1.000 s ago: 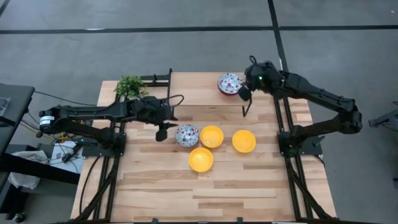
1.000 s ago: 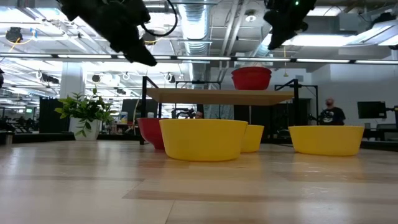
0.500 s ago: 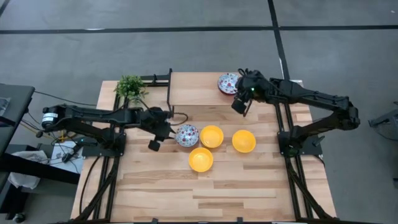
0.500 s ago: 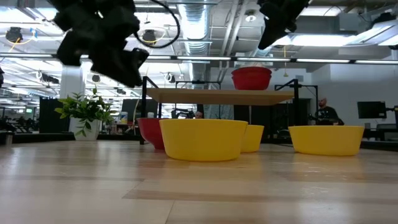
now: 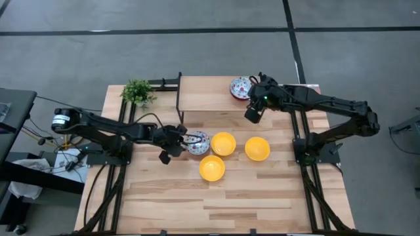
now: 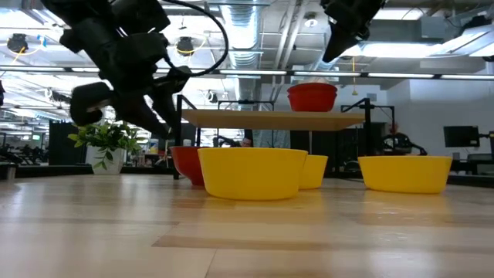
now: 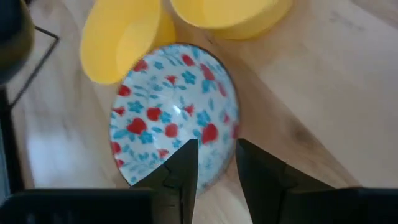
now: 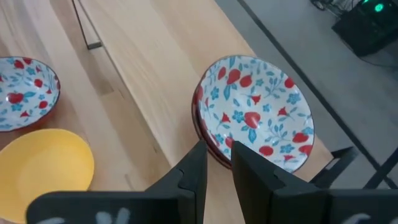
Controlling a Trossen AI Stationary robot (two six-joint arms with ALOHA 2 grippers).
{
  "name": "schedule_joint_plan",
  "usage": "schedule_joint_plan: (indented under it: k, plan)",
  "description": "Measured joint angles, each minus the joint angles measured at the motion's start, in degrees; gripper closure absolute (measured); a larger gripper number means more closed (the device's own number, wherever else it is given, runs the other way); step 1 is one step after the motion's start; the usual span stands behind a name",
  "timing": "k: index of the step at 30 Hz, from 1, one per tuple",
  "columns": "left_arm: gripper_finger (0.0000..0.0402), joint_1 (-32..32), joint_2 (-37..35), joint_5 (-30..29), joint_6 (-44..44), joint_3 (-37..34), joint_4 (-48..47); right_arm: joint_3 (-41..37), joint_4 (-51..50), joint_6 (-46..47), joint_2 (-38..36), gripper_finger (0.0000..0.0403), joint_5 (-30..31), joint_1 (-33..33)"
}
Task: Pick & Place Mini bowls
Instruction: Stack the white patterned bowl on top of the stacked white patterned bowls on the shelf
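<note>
A white floral bowl [image 5: 197,141] [image 7: 174,112] rests on its base on the table, beside three yellow bowls [image 5: 223,143] [image 5: 257,149] [image 5: 212,168]. More floral bowls sit stacked [image 5: 241,87] [image 8: 255,112] on a raised wooden shelf [image 5: 203,95]. My left gripper [image 5: 184,140] [image 7: 217,149] is low at the table's floral bowl. It is open, with one finger over the bowl's inside and the other outside its rim. My right gripper [image 5: 252,114] [image 8: 217,149] hovers open beside the shelf, just off the stack. My left gripper is still above the floral bowl's rim [image 7: 231,140] on the side toward the table's left, slanting down. Neither finger touches it yet. The bowl stands upright on the table.
A small green potted plant [image 5: 137,91] stands at the far left corner. The shelf's black metal frame [image 5: 178,98] rises just behind my left arm. The yellow bowls crowd the floral bowl's right side. Bare wood lies toward the near edge [image 5: 216,210].
My left gripper has come down from high above the table and reached right to the floral bowl, ending with its fingers still a little above the rim. My right gripper has drifted a little away from the shelf stack, toward the table's left and near side. No bowl has moved.
</note>
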Motion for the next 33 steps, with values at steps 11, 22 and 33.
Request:
schedule_joint_plan:
  k: [11, 22, 33]
  plan:
    - [0.0293, 0.0, 4.4, 0.0, 1.9, 0.0, 1.8, 0.0, -2.6, 1.0, 0.0, 0.034, 0.0, 0.0]
    - [0.0293, 0.0, 4.4, 1.6, 2.1, 0.0, 2.4, 0.0, -3.0, 1.2, 0.0, 0.034, 0.0, 0.0]
    - [0.0293, 0.2, 6.9, 2.2, 4.4, 0.0, 3.7, 0.0, -3.0, 1.4, 0.0, 0.034, 0.0, 0.0]
